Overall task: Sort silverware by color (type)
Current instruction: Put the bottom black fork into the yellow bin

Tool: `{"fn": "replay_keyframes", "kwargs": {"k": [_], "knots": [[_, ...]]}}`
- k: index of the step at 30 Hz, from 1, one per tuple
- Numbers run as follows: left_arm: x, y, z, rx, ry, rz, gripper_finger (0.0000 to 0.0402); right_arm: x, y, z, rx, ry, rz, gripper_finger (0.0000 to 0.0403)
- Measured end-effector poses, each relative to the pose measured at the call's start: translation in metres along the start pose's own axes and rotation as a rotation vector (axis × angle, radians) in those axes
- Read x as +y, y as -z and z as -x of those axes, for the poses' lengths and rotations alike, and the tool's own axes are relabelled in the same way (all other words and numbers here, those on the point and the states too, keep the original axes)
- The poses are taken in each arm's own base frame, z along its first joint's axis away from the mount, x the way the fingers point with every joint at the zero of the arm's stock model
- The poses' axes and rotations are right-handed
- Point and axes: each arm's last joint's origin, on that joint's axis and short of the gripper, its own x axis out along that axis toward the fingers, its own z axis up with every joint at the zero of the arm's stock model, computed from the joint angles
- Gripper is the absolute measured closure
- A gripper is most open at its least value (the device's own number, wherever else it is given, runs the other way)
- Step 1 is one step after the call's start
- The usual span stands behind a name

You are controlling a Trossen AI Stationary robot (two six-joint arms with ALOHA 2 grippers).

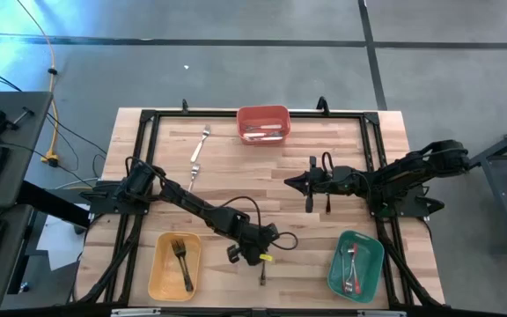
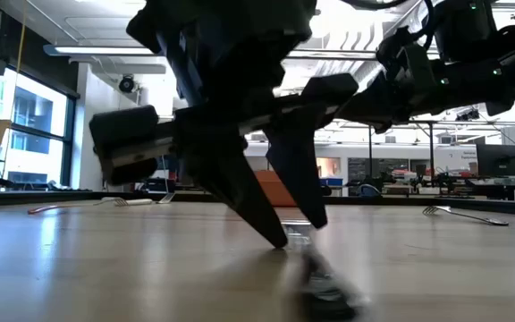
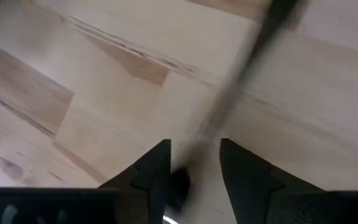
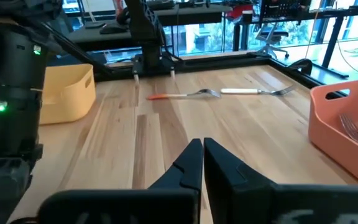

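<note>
My left gripper [image 1: 255,253] [image 3: 194,155] is open near the table's near edge, its fingers pointing down at the wood. A black-handled piece of silverware [image 3: 229,106] [image 1: 262,271] lies between the fingers, blurred; its metal end [image 2: 325,286] rests on the table. My right gripper [image 1: 290,182] [image 4: 202,146] is shut and hovers at mid-table, holding nothing. A red-handled fork [image 4: 179,95] and a white-handled fork [image 4: 253,91] lie flat toward the far left. My left gripper has one finger [image 3: 154,165] on each side of the black-handled piece's thin shaft [image 3: 213,127], coming from above and across it. I cannot tell whether either finger touches it. The piece lies on the table.
A yellow bin [image 1: 158,273] with a black fork stands at the near left. A green bin [image 1: 368,251] with red-handled pieces stands at the near right. A red bin [image 1: 262,113] with light-handled pieces is at the far middle. Black frame rails edge the table.
</note>
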Motion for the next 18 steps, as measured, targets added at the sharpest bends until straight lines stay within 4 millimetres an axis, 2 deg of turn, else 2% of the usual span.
{"fn": "replay_keyframes", "kwargs": {"k": [5, 9, 18], "knots": [[-0.001, 0.006, -0.002, 0.068, 0.009, -0.005, 0.0271, 0.0, -0.001, -0.003, 0.001, -0.001, 0.0, 0.0403], [-0.003, 0.011, -0.002, 0.115, 0.041, 0.055, 0.0281, 0.0, -0.001, -0.003, 0.003, -0.001, -0.001, 0.0403], [-0.014, 0.026, 0.006, 0.272, 0.168, 0.148, 0.038, 0.0, -0.001, -0.003, 0.004, -0.002, -0.011, 0.0403]]}}
